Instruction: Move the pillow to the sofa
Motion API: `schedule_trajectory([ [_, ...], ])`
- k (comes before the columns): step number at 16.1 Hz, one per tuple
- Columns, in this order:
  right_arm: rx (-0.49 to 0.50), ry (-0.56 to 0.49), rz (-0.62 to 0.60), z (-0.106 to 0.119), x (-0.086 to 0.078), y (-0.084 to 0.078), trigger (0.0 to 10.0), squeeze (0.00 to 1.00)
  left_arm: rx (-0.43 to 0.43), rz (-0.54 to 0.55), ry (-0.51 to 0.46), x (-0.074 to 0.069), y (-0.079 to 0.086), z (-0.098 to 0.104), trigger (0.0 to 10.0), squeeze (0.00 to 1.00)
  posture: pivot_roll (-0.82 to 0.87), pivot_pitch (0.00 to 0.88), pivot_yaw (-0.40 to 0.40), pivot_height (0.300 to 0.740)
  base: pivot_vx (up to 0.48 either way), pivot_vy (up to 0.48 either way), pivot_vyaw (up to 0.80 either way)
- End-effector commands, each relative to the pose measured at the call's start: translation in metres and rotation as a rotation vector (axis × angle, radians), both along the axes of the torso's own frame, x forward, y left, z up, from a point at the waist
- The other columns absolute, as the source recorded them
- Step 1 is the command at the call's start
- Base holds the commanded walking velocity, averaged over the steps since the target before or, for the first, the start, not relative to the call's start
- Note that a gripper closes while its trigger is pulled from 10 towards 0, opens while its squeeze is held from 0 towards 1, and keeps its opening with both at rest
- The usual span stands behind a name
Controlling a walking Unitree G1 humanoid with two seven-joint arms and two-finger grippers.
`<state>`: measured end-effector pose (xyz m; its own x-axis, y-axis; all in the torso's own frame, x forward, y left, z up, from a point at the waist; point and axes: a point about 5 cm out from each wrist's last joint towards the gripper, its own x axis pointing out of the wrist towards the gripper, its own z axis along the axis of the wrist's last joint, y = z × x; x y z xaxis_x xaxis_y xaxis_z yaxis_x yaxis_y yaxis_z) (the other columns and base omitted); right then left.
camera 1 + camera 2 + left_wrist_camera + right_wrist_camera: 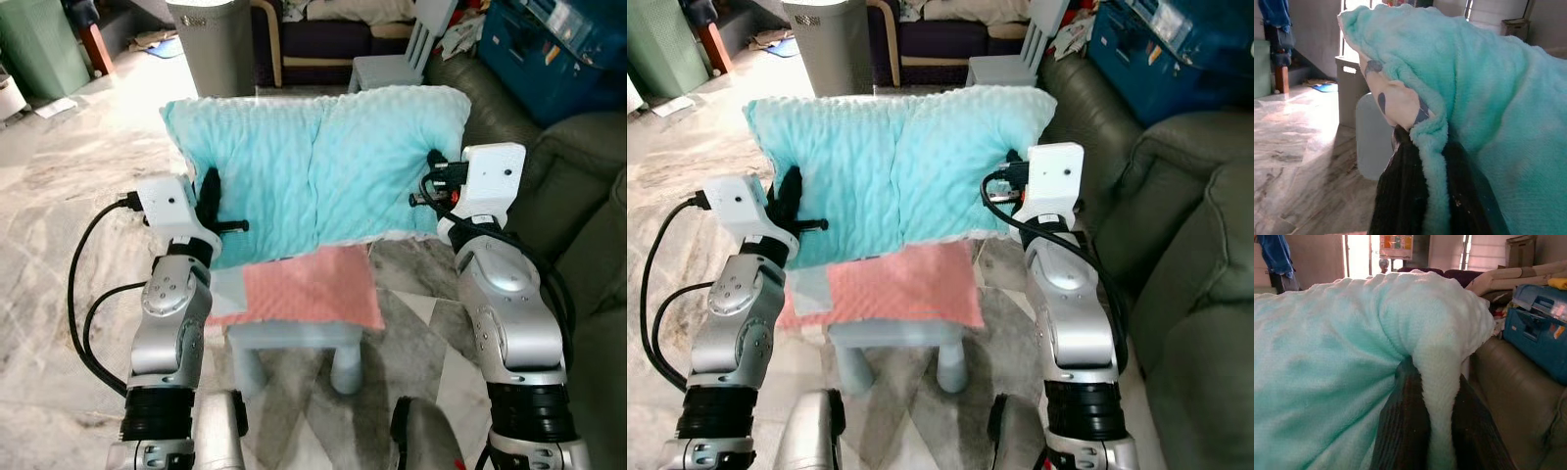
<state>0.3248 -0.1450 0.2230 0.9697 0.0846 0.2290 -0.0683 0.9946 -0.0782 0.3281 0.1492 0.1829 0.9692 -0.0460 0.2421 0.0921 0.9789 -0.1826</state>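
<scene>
A large turquoise fleece pillow (313,166) hangs in front of me, held up above a small stool. My left gripper (208,201) is shut on the pillow's left edge, with a fold of fleece (1432,161) pinched between the black fingers (1400,196). My right gripper (436,186) is shut on its right edge, where a fold of fabric (1442,411) is squeezed between the fingers (1405,426). The dark green sofa (1176,196) stands to my right, close beside the right arm.
Under the pillow a pale stool (294,338) carries a pink cloth (313,289). A grey bin (214,44) and a light blue chair (402,54) stand behind. A blue box (1176,49) lies on the sofa's far end. Marble floor (69,176) spreads to the left.
</scene>
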Motion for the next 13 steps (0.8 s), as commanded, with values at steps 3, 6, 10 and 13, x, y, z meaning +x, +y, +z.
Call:
schedule_trajectory([
  [3,0.006,-0.055,0.002,0.0138,-0.0024,0.0012,10.0,0.0,0.001,-0.027,-0.022,0.0005,-0.0046,0.0072,10.0,0.0,-0.07,0.0,0.015,0.66,0.0,0.0,0.0],
  [6,0.004,-0.055,0.004,0.0146,-0.0022,0.0009,10.0,0.0,0.033,0.006,-0.006,0.001,-0.0023,0.0038,10.0,0.0,-0.07,0.0,0.01,0.705,0.0,0.0,0.0],
  [10,0.005,-0.058,0.002,0.0158,-0.0019,0.0002,10.0,0.0,0.033,-0.008,0.002,0.0009,-0.0067,0.0018,10.0,0.0,-0.07,0.0,0.011,0.74,0.0,0.0,0.0],
  [13,0.005,-0.06,-0.002,0.0166,-0.002,-0.0009,10.0,0.0,0.033,-0.011,0.003,0.001,-0.0074,0.0015,10.0,0.0,-0.07,0.0,0.012,0.74,0.0,0.0,0.0],
])
